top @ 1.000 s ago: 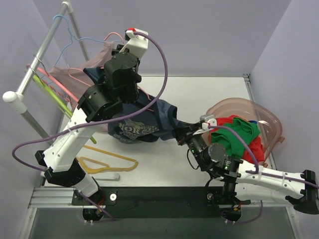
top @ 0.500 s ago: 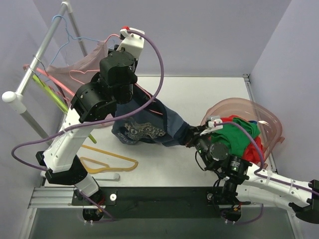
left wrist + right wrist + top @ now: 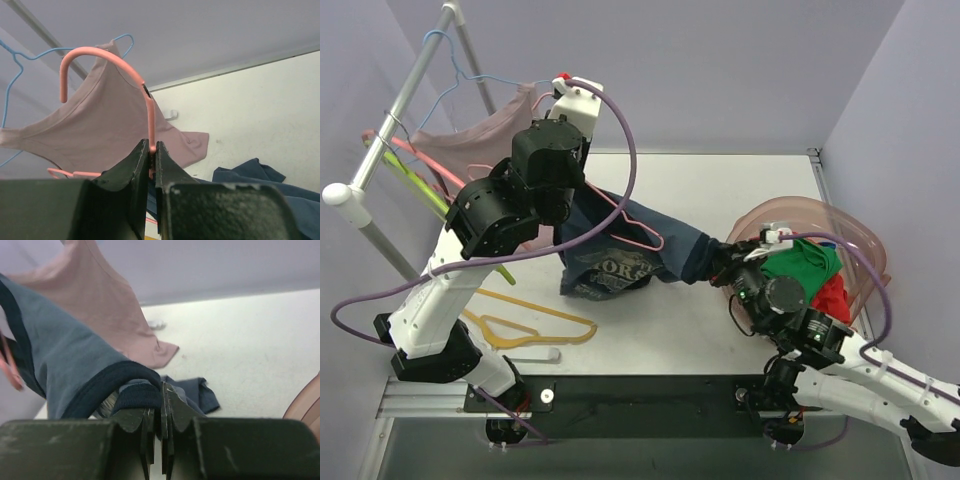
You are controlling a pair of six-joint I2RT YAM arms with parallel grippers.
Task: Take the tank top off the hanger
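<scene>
My left wrist camera shows the left gripper [image 3: 151, 150] pinching the pink hanger [image 3: 102, 51] by its stem, which the arm hides from overhead. The right gripper [image 3: 155, 390] is clamped on the hem of the navy tank top [image 3: 620, 255], stretched across the middle of the table [image 3: 720, 180]. Bare surface lies toward the far edge, and the basket [image 3: 865, 245] crowds the right edge.

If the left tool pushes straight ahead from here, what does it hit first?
Likely the hanging mauve garment, just beyond the pink hanger that the left tool grips; depth is unclear.
</scene>
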